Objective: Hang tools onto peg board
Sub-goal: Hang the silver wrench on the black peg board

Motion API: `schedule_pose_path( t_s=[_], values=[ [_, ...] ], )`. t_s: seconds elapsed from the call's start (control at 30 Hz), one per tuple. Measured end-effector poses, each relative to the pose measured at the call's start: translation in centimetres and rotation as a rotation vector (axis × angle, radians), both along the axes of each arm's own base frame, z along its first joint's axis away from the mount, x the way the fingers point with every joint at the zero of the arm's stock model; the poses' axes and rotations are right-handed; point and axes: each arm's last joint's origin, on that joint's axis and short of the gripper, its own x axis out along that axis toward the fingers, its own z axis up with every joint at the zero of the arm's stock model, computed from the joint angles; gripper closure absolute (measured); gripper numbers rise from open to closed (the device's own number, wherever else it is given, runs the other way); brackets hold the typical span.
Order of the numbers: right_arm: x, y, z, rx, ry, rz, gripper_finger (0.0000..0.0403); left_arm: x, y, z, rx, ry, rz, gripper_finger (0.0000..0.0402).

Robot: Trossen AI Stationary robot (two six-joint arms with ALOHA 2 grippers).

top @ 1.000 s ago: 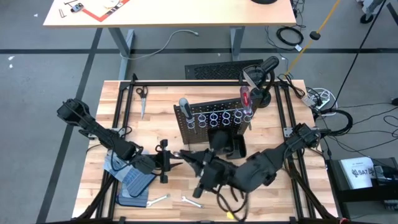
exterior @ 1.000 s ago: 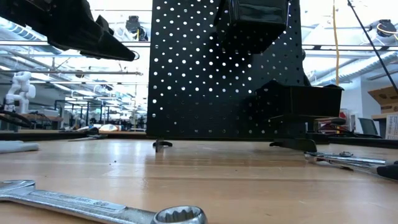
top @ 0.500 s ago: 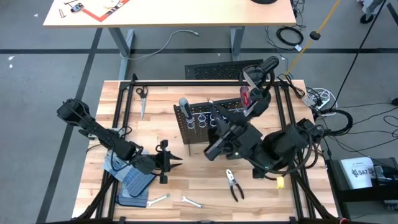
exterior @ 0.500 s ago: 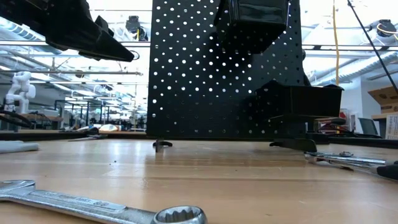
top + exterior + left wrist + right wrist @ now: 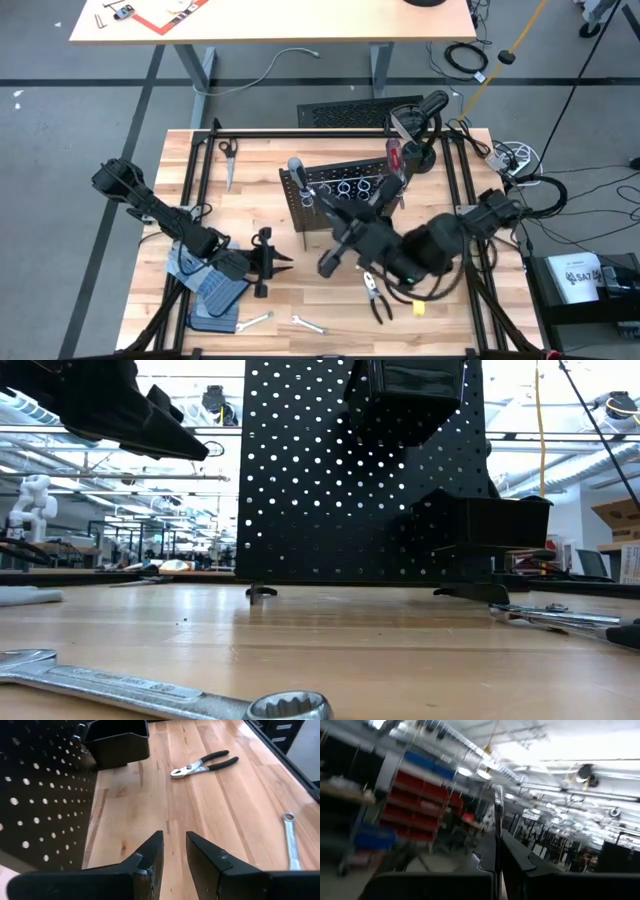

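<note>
Since a moment ago, my right arm has swung up and toward the peg board (image 5: 345, 190), its pincer (image 5: 498, 845) pressed together on a thin silver wrench (image 5: 498, 812) that stands up between the fingers. My left pincer (image 5: 174, 851) hovers low over the wooden table (image 5: 250, 215) on the board's left side, fingers slightly spread around nothing. Black-handled pliers (image 5: 376, 296) lie in front of the board, two more wrenches (image 5: 308, 324) sit nearer the table's front edge, and a red-handled screwdriver (image 5: 395, 158) hangs at the board's right end.
</note>
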Motion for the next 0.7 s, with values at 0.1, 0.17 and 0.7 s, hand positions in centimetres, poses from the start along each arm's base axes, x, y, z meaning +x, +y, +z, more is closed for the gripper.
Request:
schedule_pose_path(
  t_s=[0.1,0.17,0.7],
  values=[
    [-2.0,0.2,0.7,0.013,0.04,0.066,0.0401,-0.1,-0.1,-0.1,0.002,0.006,-0.008,0.0309],
    [-3.6,0.0,1.1,0.024,0.056,0.119,0.0401,-0.1,-0.1,-0.1,0.001,0.006,-0.01,0.0309],
    [-11.3,-5.9,-5.3,0.15,-0.158,0.186,0.0401,0.2,0.3,0.1,0.033,-0.014,0.019,0.0309]
  ],
)
